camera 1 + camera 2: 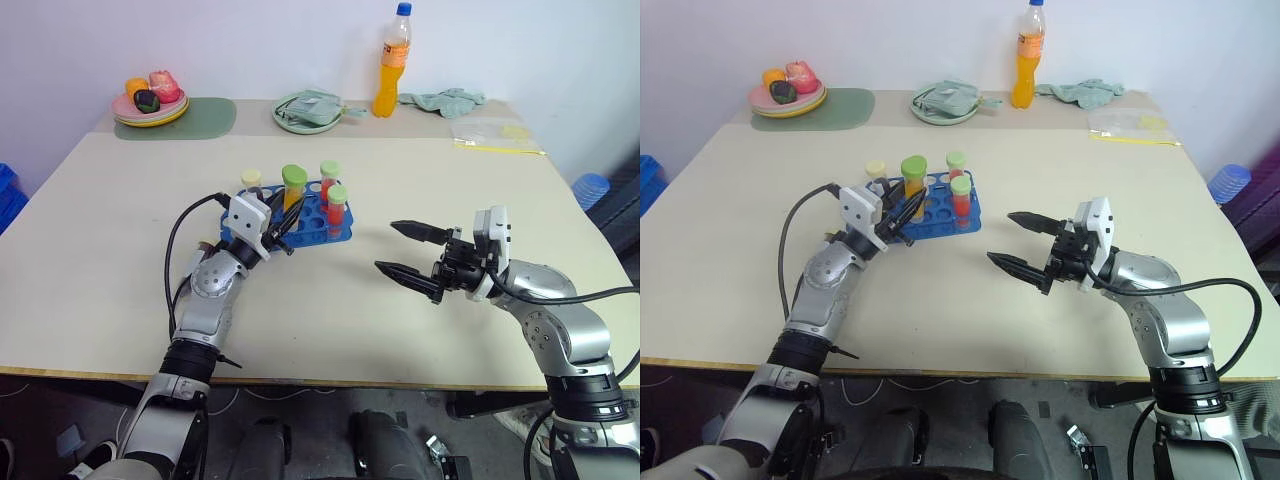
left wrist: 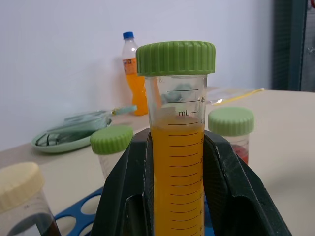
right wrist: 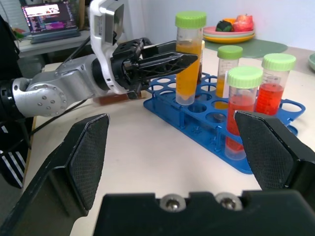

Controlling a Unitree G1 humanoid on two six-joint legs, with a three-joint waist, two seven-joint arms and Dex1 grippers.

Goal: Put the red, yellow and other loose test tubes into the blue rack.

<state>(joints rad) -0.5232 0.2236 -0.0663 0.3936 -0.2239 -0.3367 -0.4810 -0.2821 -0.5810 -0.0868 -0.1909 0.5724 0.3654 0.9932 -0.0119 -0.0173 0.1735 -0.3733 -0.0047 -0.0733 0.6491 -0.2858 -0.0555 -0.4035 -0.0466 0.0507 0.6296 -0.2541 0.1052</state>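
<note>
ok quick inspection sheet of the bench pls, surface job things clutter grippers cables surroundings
surface: beige table, bare at the front.
job's things: blue rack holds two red tubes; yellow tube at a rack hole; cream-capped tube behind.
clutter: orange bottle, fruit plates, green plate, cloth, plastic bag.
grippers: left gripper shut on yellow tube; right gripper open.
cables: black cable along left arm.
surroundings: white wall; laptop.

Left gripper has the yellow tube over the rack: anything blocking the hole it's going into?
Nothing visible blocks it. The left gripper holds the yellow tube upright, its lower end at an open hole of the blue rack. The red tubes and the cream-capped tube stand in other holes, clear of it.
</note>
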